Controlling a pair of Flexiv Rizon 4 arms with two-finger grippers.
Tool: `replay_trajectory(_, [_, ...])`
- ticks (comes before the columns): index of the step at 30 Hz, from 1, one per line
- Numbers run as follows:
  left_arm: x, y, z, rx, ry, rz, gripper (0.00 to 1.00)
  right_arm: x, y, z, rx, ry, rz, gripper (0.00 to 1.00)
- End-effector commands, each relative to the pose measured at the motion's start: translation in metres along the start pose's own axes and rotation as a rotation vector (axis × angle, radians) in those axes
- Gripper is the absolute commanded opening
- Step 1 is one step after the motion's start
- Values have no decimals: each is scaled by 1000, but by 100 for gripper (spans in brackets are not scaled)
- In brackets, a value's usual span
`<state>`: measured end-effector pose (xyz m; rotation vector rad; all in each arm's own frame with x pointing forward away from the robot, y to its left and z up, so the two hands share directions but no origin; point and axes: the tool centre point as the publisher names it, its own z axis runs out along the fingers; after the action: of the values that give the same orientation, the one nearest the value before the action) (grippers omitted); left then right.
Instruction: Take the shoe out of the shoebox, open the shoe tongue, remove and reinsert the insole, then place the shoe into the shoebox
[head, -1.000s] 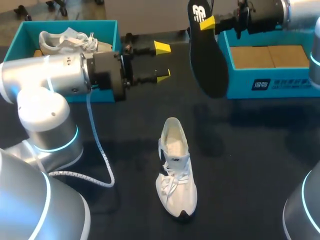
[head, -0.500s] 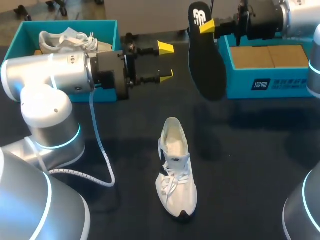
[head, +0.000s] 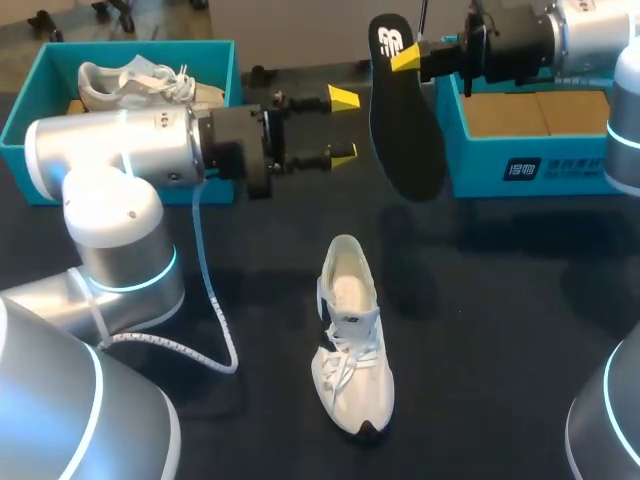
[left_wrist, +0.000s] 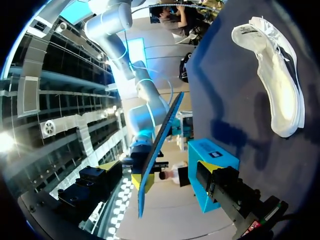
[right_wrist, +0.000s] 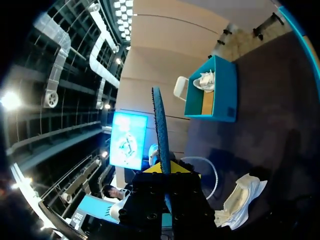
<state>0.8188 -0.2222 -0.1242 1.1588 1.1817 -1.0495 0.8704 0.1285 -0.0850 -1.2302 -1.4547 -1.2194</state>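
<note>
left pincer (head: 343, 125), open, edged nearer the insole (head: 405, 130) clamped in right pincer (head: 402, 56); shoe (head: 352, 335) lies well apart.

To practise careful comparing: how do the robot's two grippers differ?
The left gripper is open and empty; the right gripper is shut on the black insole. The left gripper faces the insole without touching; the right gripper pinches its top end. Both have yellow tips.

Silver rounded shells on left arm (head: 110, 150) and right arm (head: 595, 20), cyan glowing joint rings (head: 150, 283). Black wrist block (head: 240, 150) behind left gripper (head: 343, 125), yellow fingertips (head: 343, 98). White cable (head: 204, 275) hangs behind.
</note>
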Motion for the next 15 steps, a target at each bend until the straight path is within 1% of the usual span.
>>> replay_trajectory(1, [2, 6, 17, -10, 1, 13, 100, 1, 0, 1, 0, -3, 2, 0])
replay_trajectory(15, [5, 14, 47, -2, -9, 14, 100, 1, 0, 1, 0, -3, 2, 0])
